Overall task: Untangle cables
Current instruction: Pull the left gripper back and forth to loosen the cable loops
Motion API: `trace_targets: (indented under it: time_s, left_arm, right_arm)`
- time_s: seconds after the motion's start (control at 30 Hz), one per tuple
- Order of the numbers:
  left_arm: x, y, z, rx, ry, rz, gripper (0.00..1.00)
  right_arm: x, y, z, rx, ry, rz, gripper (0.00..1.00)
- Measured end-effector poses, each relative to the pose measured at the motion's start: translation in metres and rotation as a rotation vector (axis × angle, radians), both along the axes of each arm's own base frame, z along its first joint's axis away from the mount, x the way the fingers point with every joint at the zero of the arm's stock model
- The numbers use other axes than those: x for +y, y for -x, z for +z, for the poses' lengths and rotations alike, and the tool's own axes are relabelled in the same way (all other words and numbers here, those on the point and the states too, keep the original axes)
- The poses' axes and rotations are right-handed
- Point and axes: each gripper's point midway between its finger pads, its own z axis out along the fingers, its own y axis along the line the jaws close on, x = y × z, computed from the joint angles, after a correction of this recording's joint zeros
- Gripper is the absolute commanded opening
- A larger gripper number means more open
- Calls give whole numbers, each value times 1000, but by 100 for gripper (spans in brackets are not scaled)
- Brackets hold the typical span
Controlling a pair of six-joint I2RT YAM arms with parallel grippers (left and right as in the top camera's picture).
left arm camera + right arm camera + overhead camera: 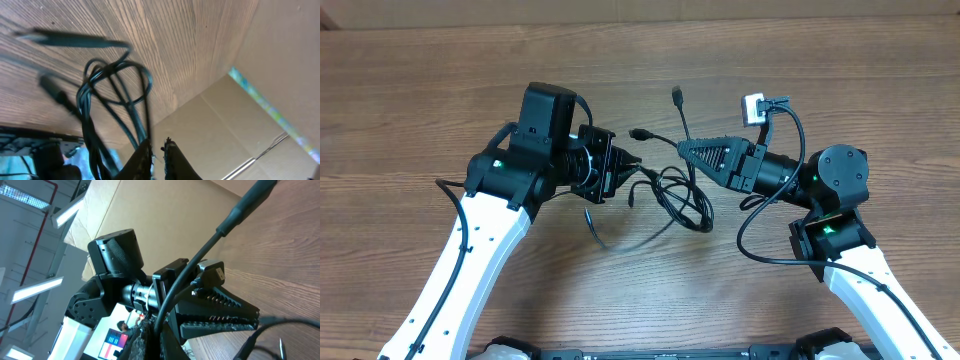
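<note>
Several thin black cables (672, 192) hang tangled above the wooden table between my two grippers. Loose plug ends hang at the far side (677, 95), near the middle (640, 133) and beside the left gripper (633, 197). My left gripper (635, 168) is at the tangle's left edge; in the left wrist view its fingers (158, 146) are nearly closed, and one strand of the bundle (115, 95) runs into their tip. My right gripper (683, 150) is shut on a cable (200, 255) that rises from its fingers (155, 335) to a plug (250, 200).
A cable loop (605, 235) trails toward the table's front. The left arm (115, 255) sits close in front of the right gripper. A cardboard wall (240, 115) stands behind the table. A white wrist camera sits on the right arm.
</note>
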Motion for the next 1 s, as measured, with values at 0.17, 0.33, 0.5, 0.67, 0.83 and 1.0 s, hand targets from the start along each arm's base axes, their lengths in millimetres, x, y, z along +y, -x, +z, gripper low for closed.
trace_targets:
  time_s: [0.17, 0.33, 0.5, 0.67, 0.83, 1.0]
  left_arm:
    - [2, 3, -3, -42, -40, -56, 43]
    - [5, 7, -8, -50, -72, -89, 97]
    - [15, 19, -21, 0, -138, -101, 99]
    - [23, 13, -25, -2, -182, -53, 99]
    - [19, 0, -17, -27, -144, 4, 100]
    - [14, -14, -7, -75, -107, 36, 100]
  right_arm:
    - [-1, 3, 13, -47, -33, 5, 4]
    - [-3, 9, 36, -114, -92, 14, 4]
    - [-3, 8, 38, -86, -109, 15, 4]
    - [-3, 8, 38, -72, -113, 17, 4]
    - [-3, 10, 40, -73, -122, 25, 4]
    - [-4, 14, 46, -94, -136, 37, 4]
